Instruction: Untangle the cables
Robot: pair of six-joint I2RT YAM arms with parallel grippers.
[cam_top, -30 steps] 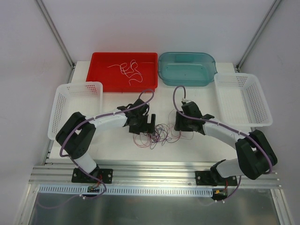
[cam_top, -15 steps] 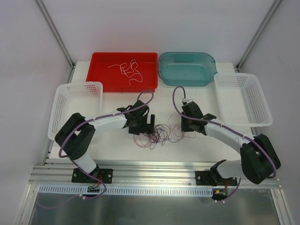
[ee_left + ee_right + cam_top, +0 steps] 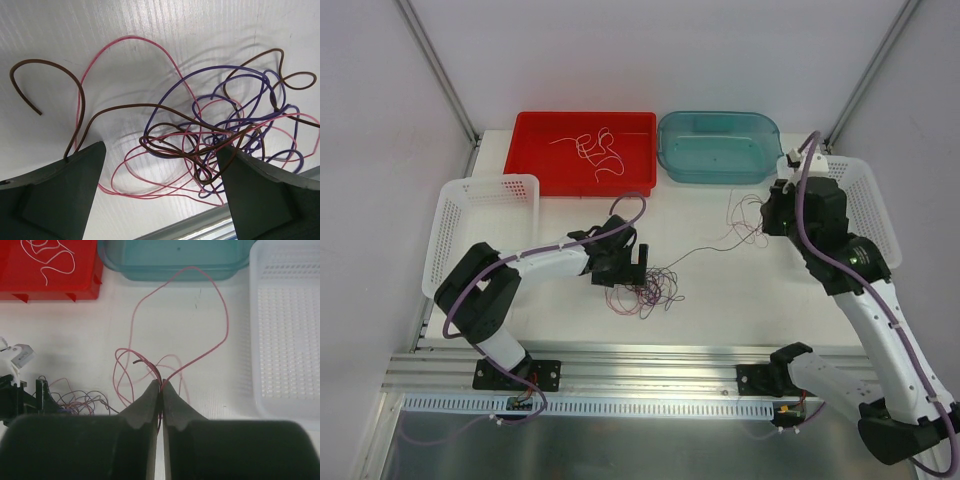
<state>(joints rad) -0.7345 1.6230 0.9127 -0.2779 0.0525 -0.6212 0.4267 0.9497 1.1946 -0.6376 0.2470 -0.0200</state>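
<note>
A tangle of pink, purple and brown cables point(image 3: 648, 290) point(image 3: 225, 135) lies on the white table in front of the arms. My left gripper point(image 3: 632, 268) point(image 3: 160, 195) hovers open at its left edge, its fingers point(image 3: 55, 190) straddling the loops without gripping any. My right gripper point(image 3: 767, 215) point(image 3: 161, 386) is lifted to the back right. It is shut on a pink cable point(image 3: 220, 305) and a dark cable point(image 3: 145, 361). Their loops hang from the fingertips, and a thin strand point(image 3: 705, 248) trails back to the tangle. White cables point(image 3: 598, 152) lie in the red tray point(image 3: 535, 170).
A teal bin point(image 3: 720, 150) stands beside the red tray at the back. One white basket point(image 3: 480, 235) stands at the left and another white basket point(image 3: 850, 240) at the right, partly under my right arm. A metal rail runs along the near edge.
My right gripper shut on cables at the tangle, then rose and swung to the back right, drawing pink and dark cables out. The left gripper stayed open over the tangle.
</note>
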